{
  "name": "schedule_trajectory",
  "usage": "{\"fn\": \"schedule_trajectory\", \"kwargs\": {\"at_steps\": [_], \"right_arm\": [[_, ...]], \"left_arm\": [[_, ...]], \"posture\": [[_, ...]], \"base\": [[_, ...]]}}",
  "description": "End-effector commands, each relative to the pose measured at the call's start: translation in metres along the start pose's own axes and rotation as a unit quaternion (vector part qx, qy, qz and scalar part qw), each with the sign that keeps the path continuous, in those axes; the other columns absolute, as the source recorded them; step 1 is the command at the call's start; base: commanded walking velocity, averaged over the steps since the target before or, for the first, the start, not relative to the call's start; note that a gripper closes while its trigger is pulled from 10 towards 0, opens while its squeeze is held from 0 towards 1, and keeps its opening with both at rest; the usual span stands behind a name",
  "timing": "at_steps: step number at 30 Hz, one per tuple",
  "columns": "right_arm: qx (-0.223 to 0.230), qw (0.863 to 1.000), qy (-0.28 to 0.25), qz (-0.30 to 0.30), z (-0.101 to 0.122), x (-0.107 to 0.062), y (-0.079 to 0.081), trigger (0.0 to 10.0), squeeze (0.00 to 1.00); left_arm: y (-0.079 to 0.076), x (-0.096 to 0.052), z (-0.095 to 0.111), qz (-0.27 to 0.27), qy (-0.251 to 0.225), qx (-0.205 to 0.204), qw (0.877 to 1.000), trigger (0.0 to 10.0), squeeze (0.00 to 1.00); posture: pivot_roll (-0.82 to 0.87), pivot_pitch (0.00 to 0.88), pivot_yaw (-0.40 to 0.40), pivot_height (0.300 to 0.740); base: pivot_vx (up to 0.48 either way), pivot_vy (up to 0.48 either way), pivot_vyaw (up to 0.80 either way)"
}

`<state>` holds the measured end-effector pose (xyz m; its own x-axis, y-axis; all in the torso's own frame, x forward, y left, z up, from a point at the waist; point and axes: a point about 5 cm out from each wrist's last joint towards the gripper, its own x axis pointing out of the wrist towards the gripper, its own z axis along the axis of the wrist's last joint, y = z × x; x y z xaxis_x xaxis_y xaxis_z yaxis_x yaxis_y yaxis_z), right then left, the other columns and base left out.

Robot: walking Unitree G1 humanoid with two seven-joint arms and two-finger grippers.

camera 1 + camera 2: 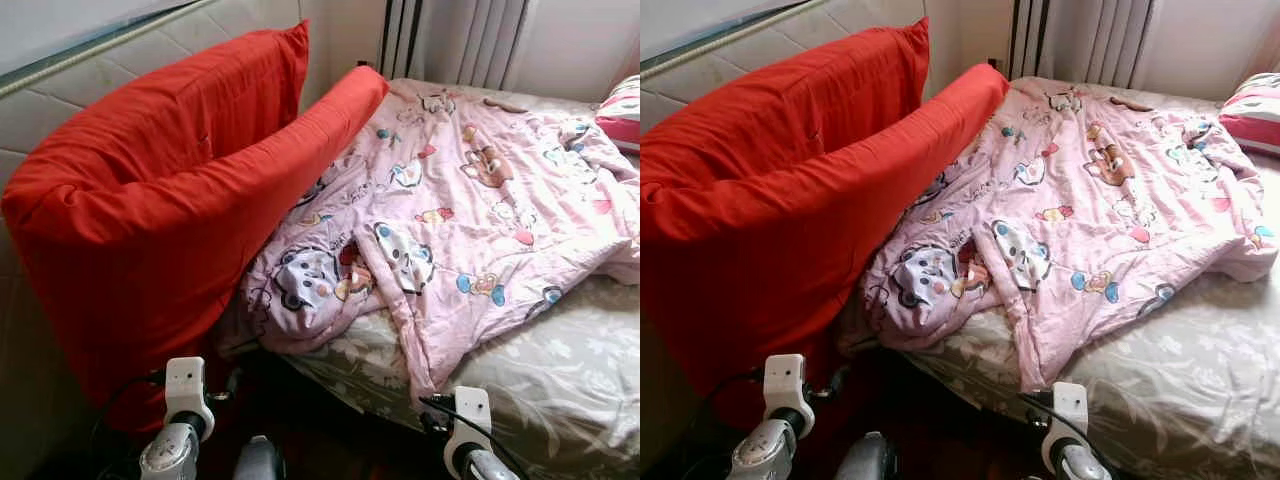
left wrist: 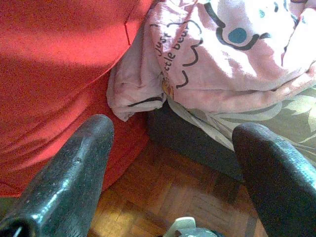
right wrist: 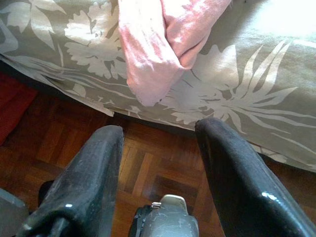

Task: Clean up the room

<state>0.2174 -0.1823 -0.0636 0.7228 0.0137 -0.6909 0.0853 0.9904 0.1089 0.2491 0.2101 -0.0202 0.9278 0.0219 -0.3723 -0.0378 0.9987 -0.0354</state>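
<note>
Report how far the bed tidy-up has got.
Done: nothing visible yet. The pink cartoon quilt lies crumpled, one corner hanging over the floral sheet at the bed's edge. The large red pillows lean against the headboard. In hand: nothing; the left gripper and right gripper are open, low over the wooden floor by the bed. Left: straightening the quilt, probably the pillows.

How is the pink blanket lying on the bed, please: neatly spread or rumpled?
Rumpled. The pink blanket lies bunched in folds across the bed, one corner hanging over the edge, its near end crumpled against the red pillow.
</note>
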Motion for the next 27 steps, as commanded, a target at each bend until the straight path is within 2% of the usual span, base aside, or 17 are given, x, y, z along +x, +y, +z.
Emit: {"fn": "schedule_trajectory", "kwargs": {"at_steps": [1, 13, 16, 27], "right_arm": [[-0.003, 1.0, -0.002, 0.001, -0.001, -0.001, -0.001, 10.0, 0.0], [-0.004, 1.0, 0.004, -0.006, -0.002, -0.001, -0.002, 10.0, 0.0], [-0.004, 1.0, -0.003, -0.01, 0.0, 0.0, -0.001, 10.0, 0.0], [-0.003, 1.0, -0.011, -0.011, 0.004, 0.0, -0.002, 10.0, 0.0]], "left_arm": [[0.005, 0.0, 0.0, 0.006, 0.003, -0.001, 1.0, 10.0, 0.0], [0.01, 0.0, 0.001, 0.007, 0.008, 0.0, 1.0, 10.0, 0.0], [0.011, 0.001, 0.002, 0.007, 0.008, 0.0, 1.0, 10.0, 0.0], [0.015, 0.001, 0.004, 0.013, 0.006, 0.002, 1.0, 10.0, 0.0]], "posture": [[0.02, 0.065, 0.031, 0.63], [0.01, 0.056, 0.037, 0.63], [0.02, 0.058, 0.037, 0.61], [0.02, 0.061, 0.033, 0.61]], "base": [[0.0, 0.0, 0.0], [0.0, 0.0, 0.0], [0.0, 0.0, 0.0], [0.044, 0.0, 0.0]]}}
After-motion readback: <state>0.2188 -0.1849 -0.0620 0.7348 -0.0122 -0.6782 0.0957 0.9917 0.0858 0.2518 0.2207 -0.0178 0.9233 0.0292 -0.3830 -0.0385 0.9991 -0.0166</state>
